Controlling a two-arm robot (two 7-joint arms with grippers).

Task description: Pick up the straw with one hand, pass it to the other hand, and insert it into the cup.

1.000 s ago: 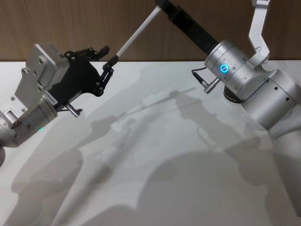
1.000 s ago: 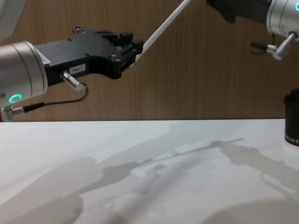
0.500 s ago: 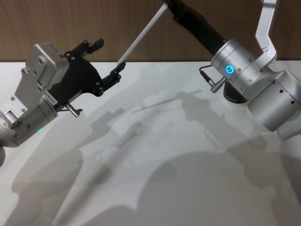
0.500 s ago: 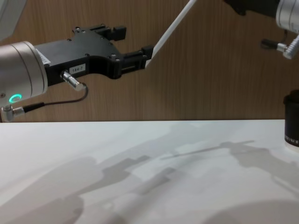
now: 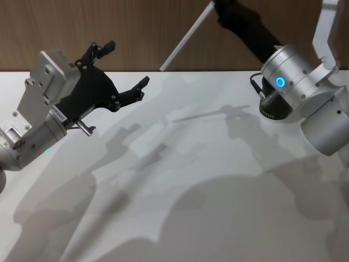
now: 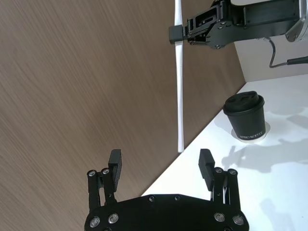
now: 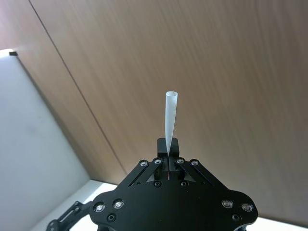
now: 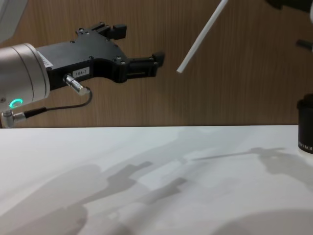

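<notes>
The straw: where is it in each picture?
Head view: the straw slants from the top edge, near centre.
Chest view: straw up top, right of the open left gripper.
Left wrist view: straw beyond the left gripper, held by the right gripper.
Right wrist view: straw poking from the right gripper.
Shared landmark: the wooden wall behind it.

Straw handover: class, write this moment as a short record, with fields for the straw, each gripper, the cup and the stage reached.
straw: white, tilted, in the air above the table; gripped near its upper end, lower end free
right gripper: shut on the straw, raised at the far right
left gripper: open, raised on the left, apart from the straw
cup: dark, lidded, upright on the table at the right; no straw in it
stage: straw in the right gripper alone; insertion not yet done
</notes>
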